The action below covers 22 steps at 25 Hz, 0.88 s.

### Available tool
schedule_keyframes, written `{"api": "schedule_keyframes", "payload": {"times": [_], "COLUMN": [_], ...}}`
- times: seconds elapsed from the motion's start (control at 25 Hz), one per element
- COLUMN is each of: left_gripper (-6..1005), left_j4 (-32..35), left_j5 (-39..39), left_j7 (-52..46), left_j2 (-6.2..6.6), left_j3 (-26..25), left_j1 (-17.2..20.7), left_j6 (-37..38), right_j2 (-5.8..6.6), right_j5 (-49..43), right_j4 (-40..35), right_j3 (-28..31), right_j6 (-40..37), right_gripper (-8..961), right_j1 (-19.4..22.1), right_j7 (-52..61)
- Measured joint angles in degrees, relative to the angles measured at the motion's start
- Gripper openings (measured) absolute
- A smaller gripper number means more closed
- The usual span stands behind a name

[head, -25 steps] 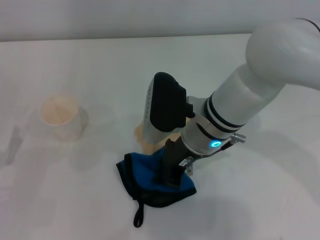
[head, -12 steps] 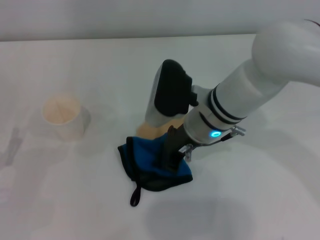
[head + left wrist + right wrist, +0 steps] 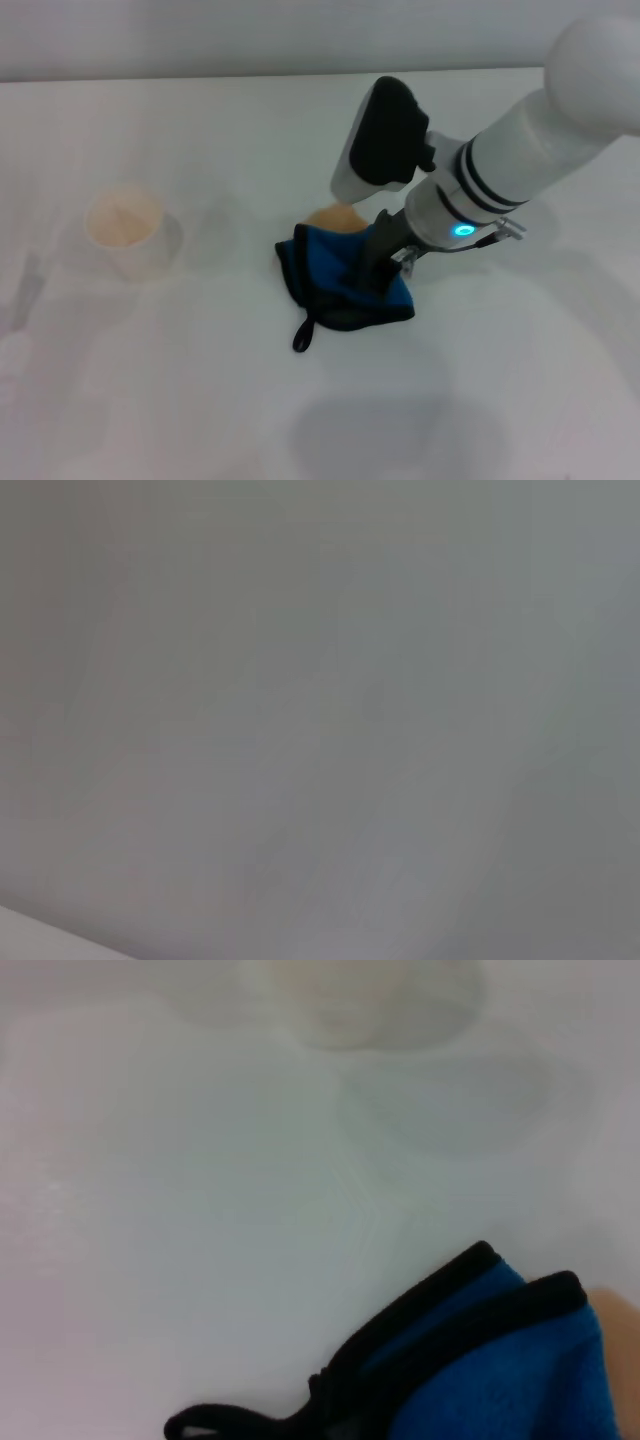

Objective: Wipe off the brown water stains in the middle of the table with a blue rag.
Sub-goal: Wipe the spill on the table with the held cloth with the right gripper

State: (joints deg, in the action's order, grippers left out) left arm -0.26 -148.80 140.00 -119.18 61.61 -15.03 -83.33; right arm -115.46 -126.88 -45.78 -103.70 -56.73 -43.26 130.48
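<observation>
Brown water stains (image 3: 328, 215), tan patch mid-table, mostly covered by folded bright blue rag (image 3: 335, 272). Right gripper (image 3: 378, 268) presses into rag, fingers clamped on cloth. Wiping underway; next: sweep far-left over exposed patch. Left gripper unseen.

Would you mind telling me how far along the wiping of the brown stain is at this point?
Done: the right gripper has the blue rag pressed on the table. In hand: the rag lies over most of the brown stain. Left: a tan patch shows beyond the rag's far edge, so wiping is unfinished. The paper cup stands apart on the robot's left. The left gripper is out of view.
</observation>
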Motion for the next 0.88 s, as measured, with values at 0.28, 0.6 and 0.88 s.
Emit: {"api": "schedule_keyframes", "payload": {"times": [0.28, 0.6, 0.88], "left_gripper": [876, 876, 876], "left_j4": [0.0, 0.0, 0.1], "left_j5": [0.1, 0.2, 0.2], "left_j7": [0.0, 0.0, 0.0], "left_j2": [0.00, 0.00, 0.00], "left_j3": [0.1, 0.2, 0.2], "left_j1": [0.1, 0.0, -0.1], "left_j6": [0.0, -0.2, -0.4], "right_j2": [0.13, 0.17, -0.14], "right_j5": [-3.5, -6.4, -7.3], "right_j4": [1.9, 2.5, 4.0], "right_j3": [5.8, 11.5, 15.7], "right_j6": [0.4, 1.1, 4.5], "right_gripper": [53, 49, 57], "right_j1": [0.5, 1.6, 1.9], "right_j7": [0.0, -0.1, -0.1]}}
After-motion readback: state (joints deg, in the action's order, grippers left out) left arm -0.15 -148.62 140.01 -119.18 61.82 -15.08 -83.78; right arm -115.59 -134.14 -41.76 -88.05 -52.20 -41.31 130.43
